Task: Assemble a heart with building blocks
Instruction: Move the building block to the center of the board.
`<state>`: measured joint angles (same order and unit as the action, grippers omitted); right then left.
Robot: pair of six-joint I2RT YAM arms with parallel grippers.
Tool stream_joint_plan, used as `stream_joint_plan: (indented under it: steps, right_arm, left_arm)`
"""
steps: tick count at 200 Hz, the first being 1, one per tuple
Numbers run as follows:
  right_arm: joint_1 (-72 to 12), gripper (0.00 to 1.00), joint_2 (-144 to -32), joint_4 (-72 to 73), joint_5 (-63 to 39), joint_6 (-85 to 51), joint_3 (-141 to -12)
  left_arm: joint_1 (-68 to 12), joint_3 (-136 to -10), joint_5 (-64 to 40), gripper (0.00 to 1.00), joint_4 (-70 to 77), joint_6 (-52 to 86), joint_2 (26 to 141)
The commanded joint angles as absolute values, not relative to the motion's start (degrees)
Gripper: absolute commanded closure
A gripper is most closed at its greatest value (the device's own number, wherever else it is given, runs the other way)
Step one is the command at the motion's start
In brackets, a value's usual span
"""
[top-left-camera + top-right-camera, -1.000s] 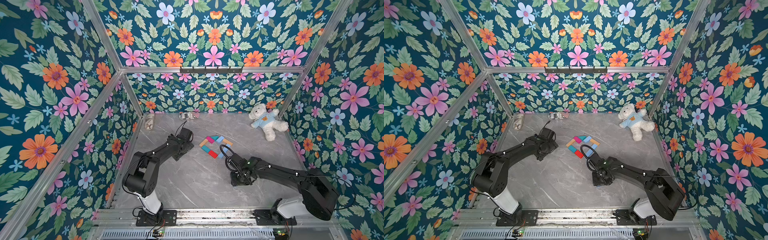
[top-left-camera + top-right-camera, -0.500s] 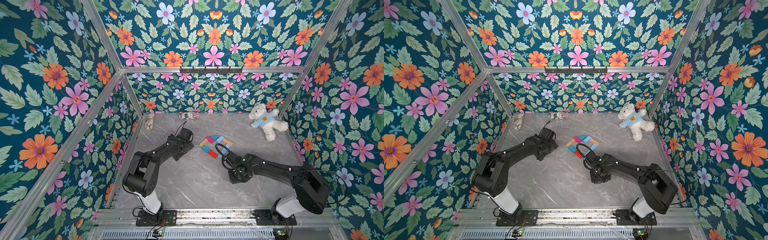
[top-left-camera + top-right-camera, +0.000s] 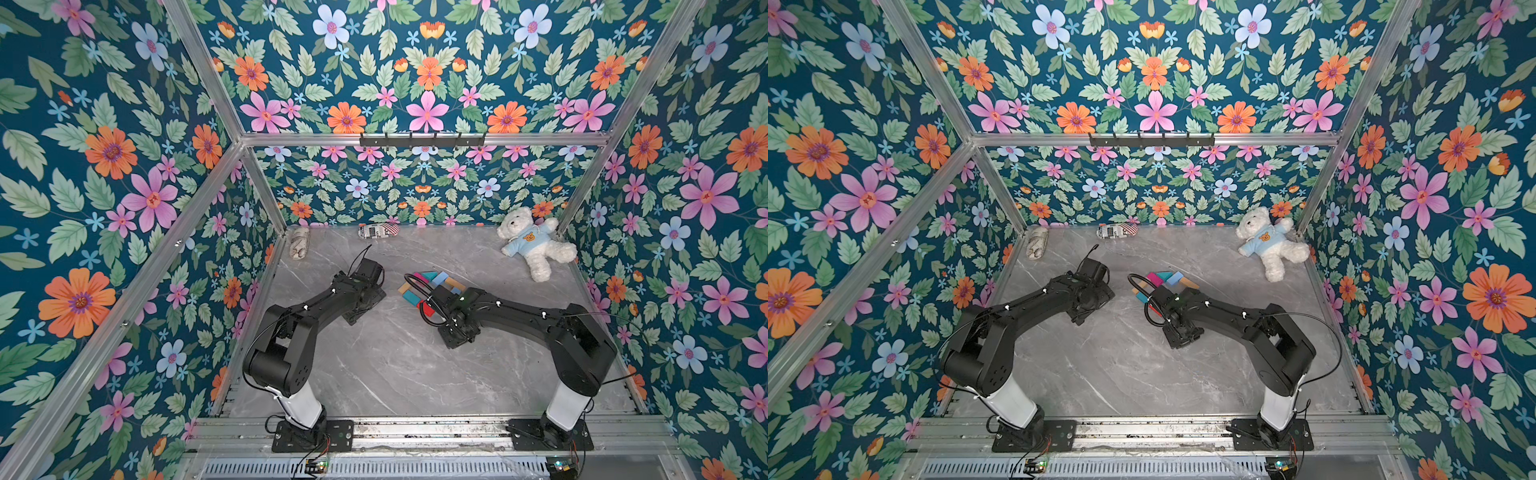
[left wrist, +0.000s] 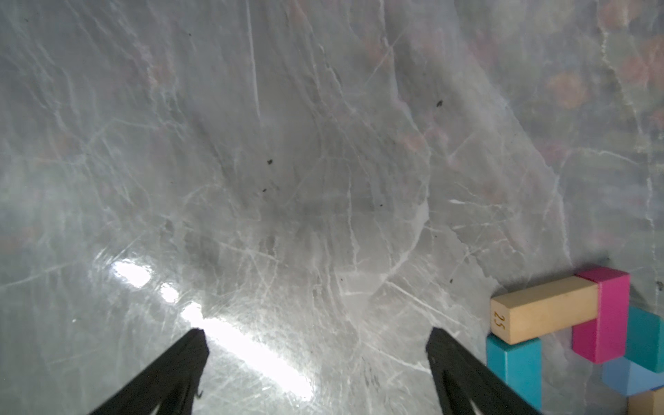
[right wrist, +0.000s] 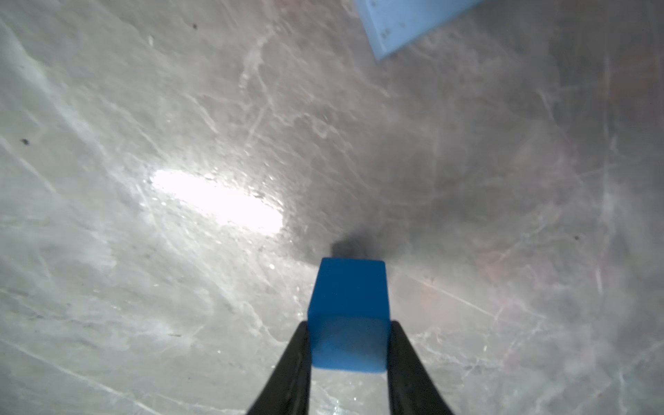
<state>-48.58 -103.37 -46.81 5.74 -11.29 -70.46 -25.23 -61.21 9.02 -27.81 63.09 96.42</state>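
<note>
Right wrist view: we see our right hand (image 5: 348,323) clamped on the dark blue cube (image 5: 348,294) over the table (image 5: 143,107), a light blue block (image 5: 406,21) farther off. Our left hand (image 4: 316,334) gapes wide, holding nothing, beside the part-built heart (image 4: 542,312), which lies mid-table in both top views (image 3: 432,279).

The building blocks (image 3: 439,277) lie clustered mid-bench (image 3: 395,365), a little toward the far side, between the two arms. The left pincer (image 4: 316,334) sits just left of them. The right pincer (image 5: 348,323), on their near side, has the cube (image 5: 348,305) between its jaws, apart from the cluster. A teddy bear (image 3: 530,243) lies in the far right corner. One packet (image 3: 299,243) lies in the far left corner, with a second packet (image 3: 377,230) to its right along the far wall.
</note>
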Motion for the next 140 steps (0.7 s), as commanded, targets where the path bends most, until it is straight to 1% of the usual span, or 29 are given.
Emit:
stream_joint_plan:
  steps: [1,81,140]
  right_arm:
    - [-48.63,0.78,-105.29,-47.99,5.27,-6.32,-73.03]
    - [-48.61,0.78,-111.54,-48.25,5.93,-4.61,-81.83]
    - [-48.69,0.75,-114.75,-48.66,7.68,-3.61,-85.57]
  left_arm:
    - [-25.05,-60.66,9.94,0.01,-27.95,63.54,95.59]
    - [-24.50,-59.59,9.74,0.01,-27.60,63.63,94.92]
    - [-24.15,-59.82,9.66,0.01,-27.60,63.46,95.01]
